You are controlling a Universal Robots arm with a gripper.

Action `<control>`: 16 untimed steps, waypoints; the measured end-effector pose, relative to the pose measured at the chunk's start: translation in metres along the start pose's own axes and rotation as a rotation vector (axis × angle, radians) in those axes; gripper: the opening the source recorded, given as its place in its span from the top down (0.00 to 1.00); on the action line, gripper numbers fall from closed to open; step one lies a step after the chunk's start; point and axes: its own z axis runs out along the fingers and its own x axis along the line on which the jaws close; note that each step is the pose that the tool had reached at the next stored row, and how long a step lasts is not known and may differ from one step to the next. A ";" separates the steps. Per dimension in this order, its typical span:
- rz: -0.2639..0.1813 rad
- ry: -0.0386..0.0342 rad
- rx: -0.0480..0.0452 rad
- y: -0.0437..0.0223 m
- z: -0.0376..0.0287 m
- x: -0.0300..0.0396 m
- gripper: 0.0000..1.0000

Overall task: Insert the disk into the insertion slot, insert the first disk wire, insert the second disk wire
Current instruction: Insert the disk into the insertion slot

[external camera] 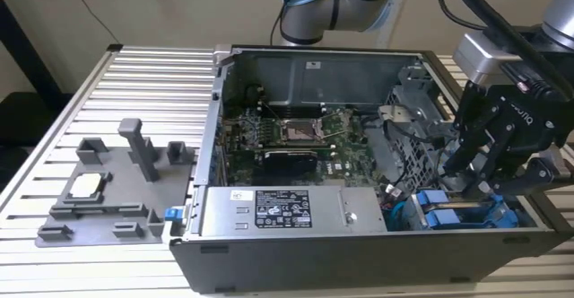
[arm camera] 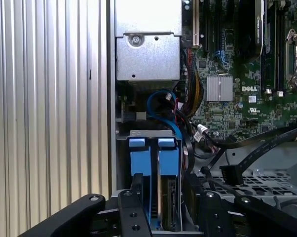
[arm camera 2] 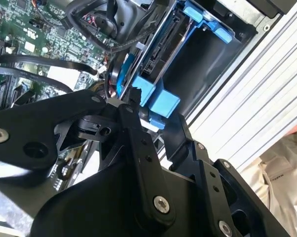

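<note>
While the gripper point(arm camera 2: 157, 111) hangs over the disk point(arm camera: 168, 158) | grasp: cannot tell | risk: nearby black cables point(arm camera: 257, 143) snag, tilting it

We see the case point(external camera: 359, 261) on the table point(external camera: 144, 83), fixture point(external camera: 107, 200) at the exterior view's left, tool point(external camera: 480, 190) over the insertion slot point(arm camera: 151, 133).

I watch through the exterior view, high and well back from the gripper point(external camera: 475, 187), over the whole open case point(external camera: 359, 257). Both wrist views ride close behind the gripper, sharing the blue carriers point(arm camera: 168, 159) point(arm camera 2: 163, 101) and motherboard point(arm camera: 237, 106) point(arm camera 2: 40, 39).
</note>
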 end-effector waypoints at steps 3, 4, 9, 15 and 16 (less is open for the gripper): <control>0.000 0.0000 0.0000 -0.0046 -0.0002 -0.0001 0.53; -0.001 -0.0001 0.0000 -0.0067 -0.0002 -0.0001 0.53; -0.002 -0.0001 0.0000 -0.0187 -0.0007 -0.0006 0.53; -0.004 0.0001 0.0000 -0.0331 -0.0013 -0.0015 0.53; -0.004 0.0001 0.0000 -0.0357 -0.0014 -0.0016 0.53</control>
